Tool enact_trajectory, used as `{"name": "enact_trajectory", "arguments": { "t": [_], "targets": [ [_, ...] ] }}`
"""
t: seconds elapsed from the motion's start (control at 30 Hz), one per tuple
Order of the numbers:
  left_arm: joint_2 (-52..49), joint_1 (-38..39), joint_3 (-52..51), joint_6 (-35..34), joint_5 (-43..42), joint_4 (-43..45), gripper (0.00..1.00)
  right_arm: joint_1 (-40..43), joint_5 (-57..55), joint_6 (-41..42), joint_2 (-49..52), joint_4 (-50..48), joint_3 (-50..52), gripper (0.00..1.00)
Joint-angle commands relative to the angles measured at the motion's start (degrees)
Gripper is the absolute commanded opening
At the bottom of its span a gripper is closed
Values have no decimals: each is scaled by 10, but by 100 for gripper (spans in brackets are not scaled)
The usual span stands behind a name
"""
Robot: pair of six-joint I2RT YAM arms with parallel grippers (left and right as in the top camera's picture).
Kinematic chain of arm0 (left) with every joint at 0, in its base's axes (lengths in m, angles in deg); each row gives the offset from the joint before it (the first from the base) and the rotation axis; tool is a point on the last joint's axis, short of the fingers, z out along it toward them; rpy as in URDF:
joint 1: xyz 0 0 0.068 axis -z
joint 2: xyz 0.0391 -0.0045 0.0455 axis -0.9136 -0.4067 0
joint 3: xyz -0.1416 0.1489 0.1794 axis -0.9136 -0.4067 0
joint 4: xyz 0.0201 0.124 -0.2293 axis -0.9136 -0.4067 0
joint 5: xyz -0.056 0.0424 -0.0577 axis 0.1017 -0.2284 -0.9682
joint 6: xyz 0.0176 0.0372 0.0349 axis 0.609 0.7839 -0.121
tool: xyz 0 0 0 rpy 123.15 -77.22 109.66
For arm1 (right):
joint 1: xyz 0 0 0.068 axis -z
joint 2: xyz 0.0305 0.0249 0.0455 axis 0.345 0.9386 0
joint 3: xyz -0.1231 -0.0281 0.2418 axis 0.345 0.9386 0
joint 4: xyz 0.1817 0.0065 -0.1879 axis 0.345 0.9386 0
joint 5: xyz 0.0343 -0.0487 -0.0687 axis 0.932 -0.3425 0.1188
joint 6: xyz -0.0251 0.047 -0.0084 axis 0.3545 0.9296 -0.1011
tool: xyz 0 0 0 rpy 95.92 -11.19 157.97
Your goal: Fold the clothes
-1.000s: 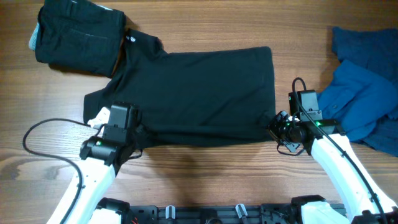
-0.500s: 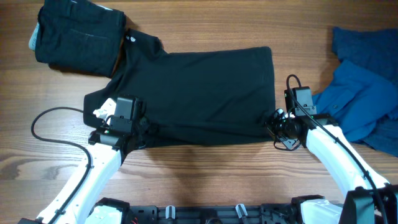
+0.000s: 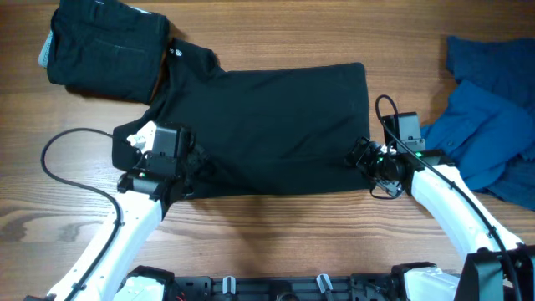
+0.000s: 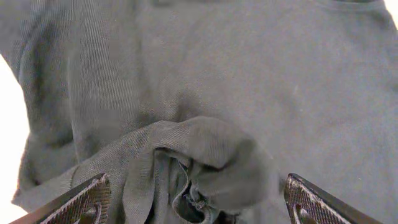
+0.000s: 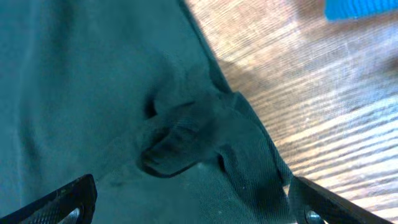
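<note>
At far left the folded black garment (image 3: 104, 46) lies as before. The left gripper (image 3: 189, 165), clamped a second ago, now has its fingers apart over a loose bunch of the black shirt (image 3: 276, 117) and has crept up onto the hem. The shirt lies spread in the middle, unmoved. The right gripper (image 3: 362, 157) has also let go, jaws wide at the shirt's lower right corner; fabric may still brush a finger. At far right the blue clothes (image 3: 489, 117) sit heaped.

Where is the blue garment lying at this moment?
In the overhead view, the blue garment lies crumpled at the far right, just beyond the right pincer, which is at the right edge of the spread black shirt.
</note>
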Motion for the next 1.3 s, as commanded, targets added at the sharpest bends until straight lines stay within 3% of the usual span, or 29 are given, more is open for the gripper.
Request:
{"name": "enact_trajectory", "arguments": {
  "t": [0.0, 0.17, 0.37, 0.53, 0.7, 0.87, 1.1, 1.27],
  "targets": [
    [35, 2, 63, 63, 12, -33, 99, 0, -14, -52, -6, 45, -57, 99],
    [91, 2, 143, 94, 14, -117, 100, 0, 16, -82, -24, 122, -126, 99],
    [162, 2, 183, 92, 15, -207, 99, 0, 246, -196, -42, 132, -148, 99],
    [193, -5, 183, 39, 46, -265, 100, -64, 302, -201, -42, 113, -147, 99],
    [195, -42, 183, 39, 40, -325, 100, -217, 247, -146, -37, 33, -147, 95],
    [200, -103, 183, 20, 7, -342, 100, -344, 163, -72, 8, -64, -147, 80],
    [209, -194, 183, 23, -32, -362, 100, -397, 156, -65, 142, -190, -155, 79],
    [209, -207, 183, 23, -32, -383, 100, -414, 140, -100, 217, -193, -215, 80]
  ]
}}
